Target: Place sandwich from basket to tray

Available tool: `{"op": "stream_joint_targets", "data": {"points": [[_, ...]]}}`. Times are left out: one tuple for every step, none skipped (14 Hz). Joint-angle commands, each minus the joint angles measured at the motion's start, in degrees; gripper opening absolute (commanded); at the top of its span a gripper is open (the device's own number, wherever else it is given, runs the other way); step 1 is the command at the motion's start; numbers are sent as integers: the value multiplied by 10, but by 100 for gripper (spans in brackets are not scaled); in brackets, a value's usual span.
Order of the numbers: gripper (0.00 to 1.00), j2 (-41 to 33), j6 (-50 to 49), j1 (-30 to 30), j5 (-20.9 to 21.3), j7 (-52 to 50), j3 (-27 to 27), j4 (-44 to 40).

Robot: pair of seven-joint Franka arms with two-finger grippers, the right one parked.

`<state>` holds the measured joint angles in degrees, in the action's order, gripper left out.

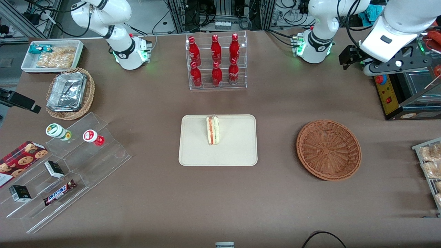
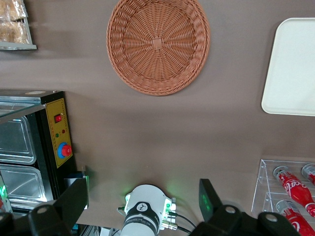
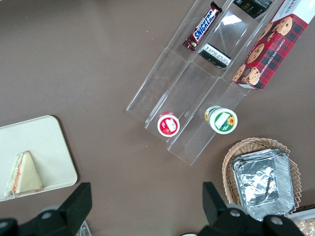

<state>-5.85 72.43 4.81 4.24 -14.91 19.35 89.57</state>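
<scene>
The sandwich [image 1: 213, 130] already stands on the tray [image 1: 193, 151], long axis running toward the front camera, the basket [image 1: 329, 150] holds nothing, and the spread, unladen pincer [image 2: 142, 201] hangs high, well apart from both.

Coarse woven wicker basket [image 1: 328, 150], smooth matt tray [image 1: 237, 151], clear-wrapped sandwich [image 1: 213, 130], black gripper [image 1: 348, 55]
</scene>
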Motion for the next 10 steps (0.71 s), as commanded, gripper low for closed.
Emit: {"op": "stream_joint_targets", "data": {"points": [[100, 10, 11, 0, 2, 0, -3, -4], [100, 12, 17, 0, 0, 0, -3, -4], [100, 11, 32, 1, -3, 0, -3, -1], [100, 11, 38, 2, -20, 0, -4, -1], [100, 11, 38, 5, -40, 1, -6, 0], [100, 11, 42, 5, -45, 1, -8, 1], [100, 13, 52, 5, -45, 1, -8, 2], [100, 16, 59, 5, -45, 1, -8, 3], [100, 17, 60, 6, -46, 1, -8, 3], [100, 16, 59, 6, -45, 3, -8, 3]]}}
